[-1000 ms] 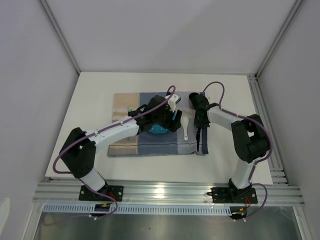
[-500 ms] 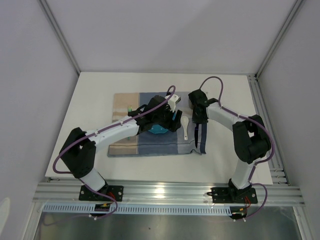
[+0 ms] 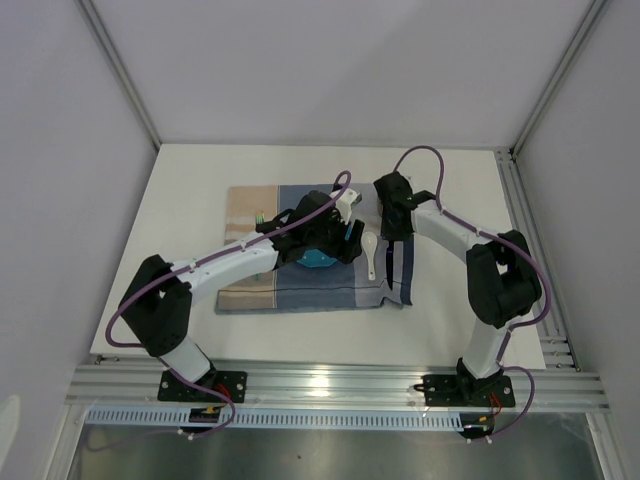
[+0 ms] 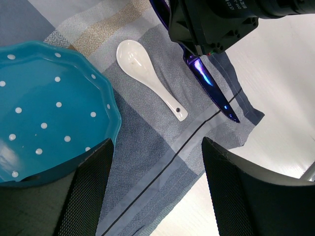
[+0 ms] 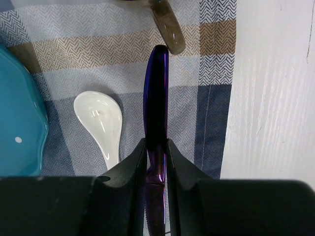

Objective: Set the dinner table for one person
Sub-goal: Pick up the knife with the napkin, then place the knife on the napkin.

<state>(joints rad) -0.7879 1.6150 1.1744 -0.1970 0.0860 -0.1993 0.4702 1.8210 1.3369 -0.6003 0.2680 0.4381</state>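
The tabletop is rigid and fixed, with nothing on it to grip; it shows bare at 3 o'clock of the placemat. The knife looks thin, stiff and slick. My right fingers are clenched narrowly on it near mid-length. My left fingers are spread wide and empty beside the bowl.

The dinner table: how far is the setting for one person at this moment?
Done: the checked placemat lies on the dinner table, with the teal dotted dish on it and the white spoon to its right. In hand: the right tool is shut on the dark blue knife, right of the spoon. The left tool is open above the dish. Left: to release the knife.
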